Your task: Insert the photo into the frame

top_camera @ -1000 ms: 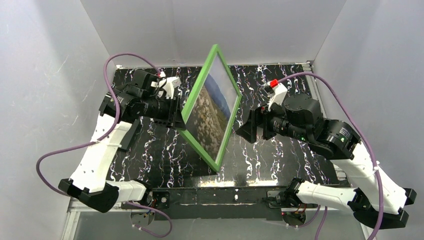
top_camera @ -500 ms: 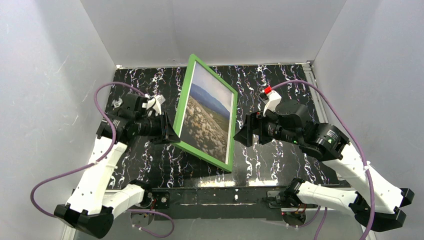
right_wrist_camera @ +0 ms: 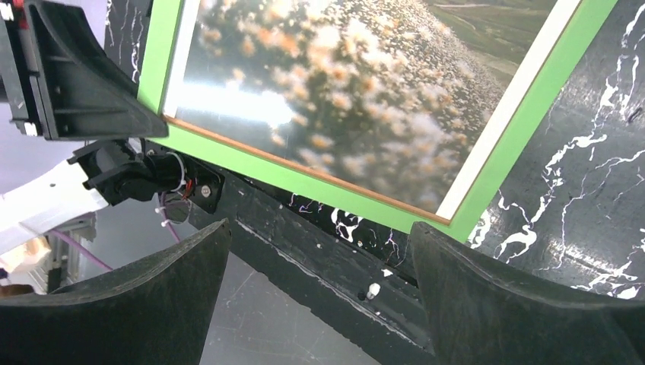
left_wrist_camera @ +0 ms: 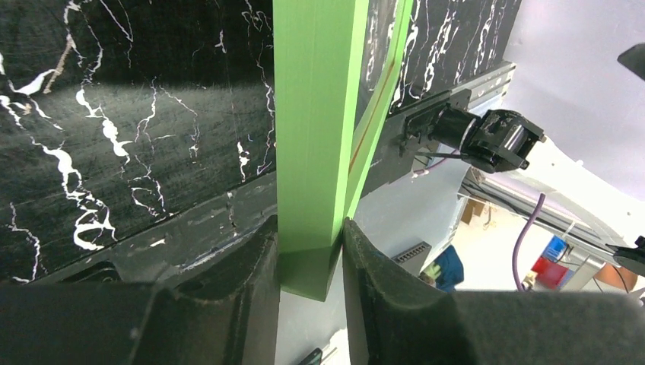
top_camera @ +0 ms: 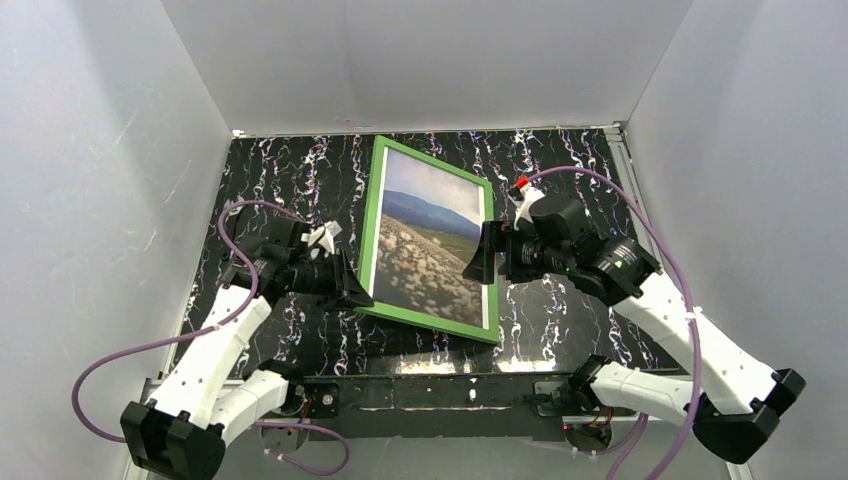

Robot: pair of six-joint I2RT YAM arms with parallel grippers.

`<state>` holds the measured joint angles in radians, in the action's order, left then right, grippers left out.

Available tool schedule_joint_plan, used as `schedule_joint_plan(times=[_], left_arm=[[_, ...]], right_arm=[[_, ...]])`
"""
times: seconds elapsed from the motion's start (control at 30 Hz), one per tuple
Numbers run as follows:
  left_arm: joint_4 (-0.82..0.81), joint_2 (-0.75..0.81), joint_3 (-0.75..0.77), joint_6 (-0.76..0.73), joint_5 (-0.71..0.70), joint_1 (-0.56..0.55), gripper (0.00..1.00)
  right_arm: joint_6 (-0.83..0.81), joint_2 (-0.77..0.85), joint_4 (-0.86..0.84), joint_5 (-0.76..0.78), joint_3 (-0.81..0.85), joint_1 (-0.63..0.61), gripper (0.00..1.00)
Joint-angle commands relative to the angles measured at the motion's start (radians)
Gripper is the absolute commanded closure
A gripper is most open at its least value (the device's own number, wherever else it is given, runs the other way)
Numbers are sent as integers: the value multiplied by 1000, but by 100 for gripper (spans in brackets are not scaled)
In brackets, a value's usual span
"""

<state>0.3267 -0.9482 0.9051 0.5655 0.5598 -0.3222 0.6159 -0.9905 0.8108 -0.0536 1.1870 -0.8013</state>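
Between your left jaws sits the pinched edge of the thin bright green rectangular picture frame (left_wrist_camera: 313, 114); lower it flat, gently; right jaws stand spread, empty.

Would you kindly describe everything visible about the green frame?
The frame is a thin green rectangle, tan along its inner lip, with the photo showing face up inside. It lies low over the black marbled table; whether flat is unclear. The left gripper pinches its near left corner; the open right gripper sits by its right edge.
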Motion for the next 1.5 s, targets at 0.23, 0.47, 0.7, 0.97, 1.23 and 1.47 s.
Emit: schedule_joint_plan(times=[0.23, 0.47, 0.7, 0.97, 1.23, 1.47], left_arm=[[-12, -134, -154, -46, -2, -8, 100], [-28, -271, -148, -55, 3, -9, 100], [-59, -417, -159, -61, -3, -10, 100], [-56, -524, -162, -93, -55, -10, 87], [-52, -599, -163, -125, -78, -9, 51], [-21, -576, -147, -134, -136, -9, 25]], right_arm=[[12, -20, -145, -287, -182, 283, 4], [-12, -33, -173, -307, -281, 378, 4], [-35, -63, -206, -304, -353, 435, 4], [-58, -110, -212, -254, -363, 457, 4], [-80, -141, -205, -212, -360, 459, 4], [-92, -145, -203, -200, -369, 464, 4]])
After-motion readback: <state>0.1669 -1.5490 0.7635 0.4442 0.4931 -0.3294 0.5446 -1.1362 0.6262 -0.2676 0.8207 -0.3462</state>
